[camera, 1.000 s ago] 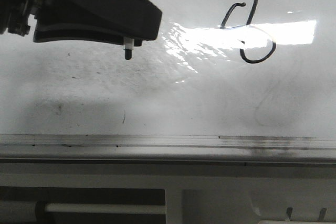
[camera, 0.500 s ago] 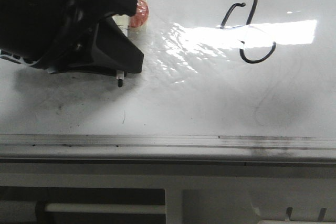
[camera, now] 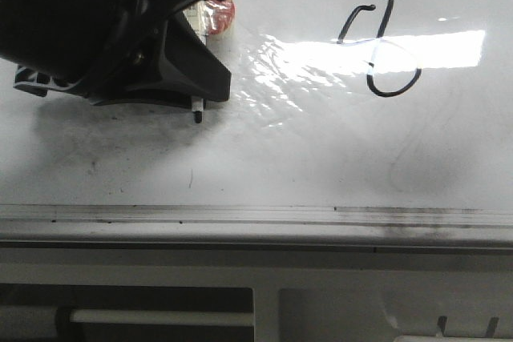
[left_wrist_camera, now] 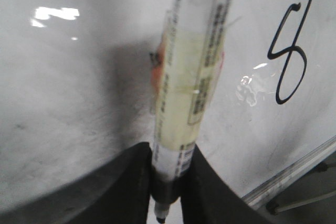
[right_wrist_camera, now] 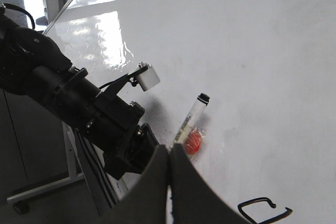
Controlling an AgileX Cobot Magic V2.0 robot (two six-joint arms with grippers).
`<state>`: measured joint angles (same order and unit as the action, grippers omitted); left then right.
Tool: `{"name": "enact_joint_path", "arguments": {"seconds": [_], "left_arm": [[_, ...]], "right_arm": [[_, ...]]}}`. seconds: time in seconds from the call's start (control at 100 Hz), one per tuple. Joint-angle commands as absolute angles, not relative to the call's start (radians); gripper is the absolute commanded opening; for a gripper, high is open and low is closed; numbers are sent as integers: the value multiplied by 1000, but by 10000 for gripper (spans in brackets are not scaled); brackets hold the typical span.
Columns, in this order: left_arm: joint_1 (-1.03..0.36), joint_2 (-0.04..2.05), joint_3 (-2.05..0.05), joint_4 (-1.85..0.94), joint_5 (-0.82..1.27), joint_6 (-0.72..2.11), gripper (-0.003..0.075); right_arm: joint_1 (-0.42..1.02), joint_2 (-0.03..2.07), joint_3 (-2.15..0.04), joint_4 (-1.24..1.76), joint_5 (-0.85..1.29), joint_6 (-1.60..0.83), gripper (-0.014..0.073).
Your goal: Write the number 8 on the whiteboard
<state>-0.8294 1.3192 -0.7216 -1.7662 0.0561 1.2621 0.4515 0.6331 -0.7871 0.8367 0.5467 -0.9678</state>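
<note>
I am keeping my black left gripper (left_wrist_camera: 167, 192) clamped on the clear-barrelled black-tipped marker (left_wrist_camera: 191, 85), tip angled toward the glossy white whiteboard (camera: 321, 150) so it is ready to mark. The thin black hand-drawn number 8 (camera: 381, 46) is sitting well right of that tip, upper loop apparently unclosed. My right gripper's (right_wrist_camera: 169, 182) dark fingers are pressing together on nothing, idling clear of the writing.

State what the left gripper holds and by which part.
The left gripper holds a marker, its fingers clamped on the barrel just behind the black tip.
</note>
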Motion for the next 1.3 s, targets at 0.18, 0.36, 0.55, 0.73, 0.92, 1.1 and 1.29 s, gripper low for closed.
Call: {"name": "enact_joint_path", "arguments": {"seconds": [0.18,0.36,0.55,0.73,0.92,1.1,1.29], "left_arm": [[-828,1317,-748,-1822,-37,1256,219],[-828,1317,-748,-1839,-67,1256,266],[-828,1317,-748,-1839,-74,1260,517],[-828,1304,-747,-1839,-128,1262,630],[-828,1193,-722,-1839,-138,1265,621],[-828,986,-656,-1832,-65,1265,496],[-828,719,-564,-1772,-37,1265,125]], "right_arm": [[444,632,-825,911,498,-967,-63],[444,632,-825,916,498,-967,-63],[444,632,-825,916,498,-967,-63],[444,630,-825,903,478,-967,-63],[444,576,-818,736,466,-967,-58],[444,442,-740,648,390,-967,-39],[444,284,-579,646,276,-967,-42]]}}
